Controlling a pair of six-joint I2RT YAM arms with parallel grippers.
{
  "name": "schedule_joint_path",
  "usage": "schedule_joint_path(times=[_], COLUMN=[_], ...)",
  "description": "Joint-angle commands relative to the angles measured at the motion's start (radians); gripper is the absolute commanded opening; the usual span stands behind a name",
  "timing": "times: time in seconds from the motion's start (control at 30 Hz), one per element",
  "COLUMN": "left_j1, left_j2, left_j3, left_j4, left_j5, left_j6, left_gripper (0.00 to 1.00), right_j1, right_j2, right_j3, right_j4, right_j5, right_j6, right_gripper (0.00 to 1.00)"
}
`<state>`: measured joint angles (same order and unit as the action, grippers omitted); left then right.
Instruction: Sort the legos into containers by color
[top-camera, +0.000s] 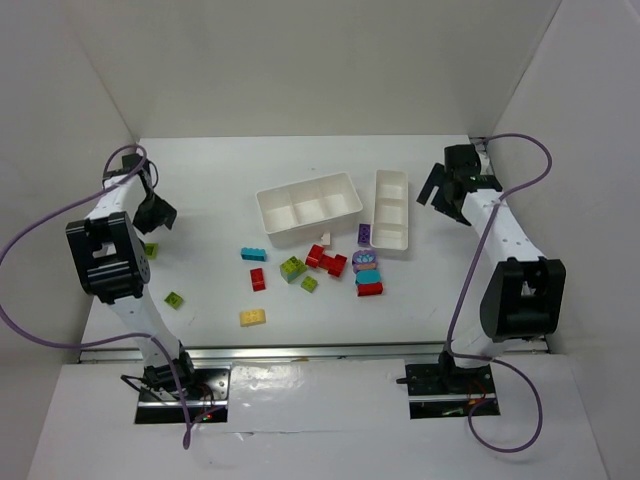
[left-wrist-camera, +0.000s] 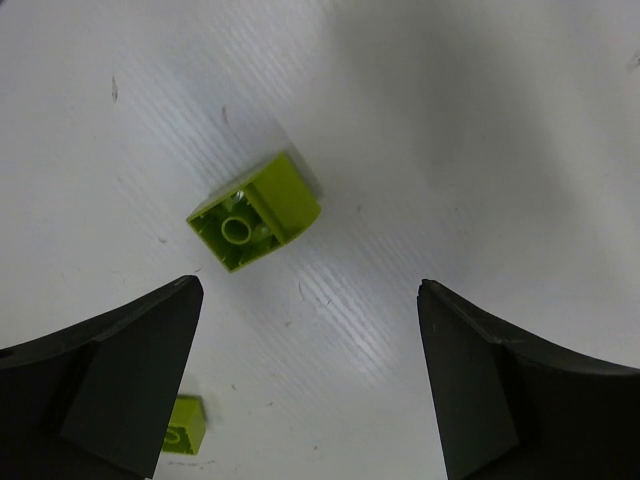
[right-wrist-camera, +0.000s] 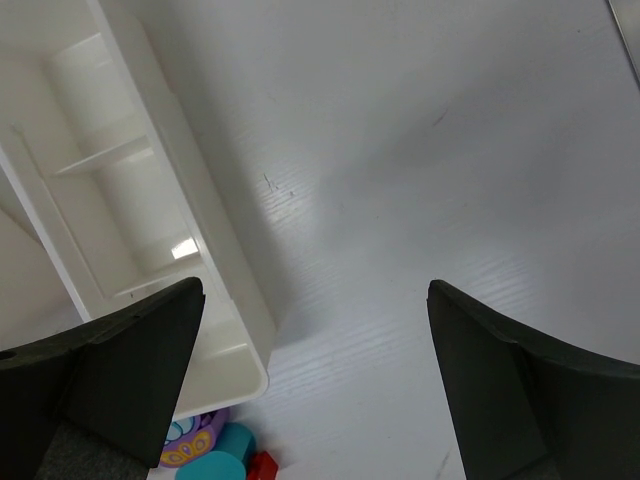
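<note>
Lego, lime, hollow underside showing: left wrist and top external views.

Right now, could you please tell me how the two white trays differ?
The wider tray lies slanted, left of the narrower tray, which runs nearly straight front to back. The wider tray's compartments sit side by side; the narrower tray's follow one another along its length. Both are white, divided and empty.
</note>
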<state>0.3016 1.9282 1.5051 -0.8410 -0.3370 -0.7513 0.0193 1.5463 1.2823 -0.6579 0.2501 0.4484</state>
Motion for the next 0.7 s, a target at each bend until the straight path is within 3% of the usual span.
schedule_joint_path(times=[0.0, 0.4, 0.67], left_j1=[0.004, 0.057, 0.057], left_j2=[0.012, 0.012, 0.066], left_j3=[-0.014, -0.072, -0.126], left_j4=[0.094, 0.236, 0.27], left_j5=[-0.022, 0.021, 0.162], left_j6=[0.055, 0.173, 0.225], left_gripper=[1.0, 1.0, 1.0], right_j1=[-0.002, -0.002, -0.002], right_j2=[0.008, 0.026, 0.026], right_j3=[-0.003, 0.006, 0.006], right_j4=[0.018, 0.009, -0.002], right_j5=[-0.009, -0.038, -0.029], right_j6=[-0.014, 0.006, 0.015], right_gripper=[1.0, 1.0, 1.0])
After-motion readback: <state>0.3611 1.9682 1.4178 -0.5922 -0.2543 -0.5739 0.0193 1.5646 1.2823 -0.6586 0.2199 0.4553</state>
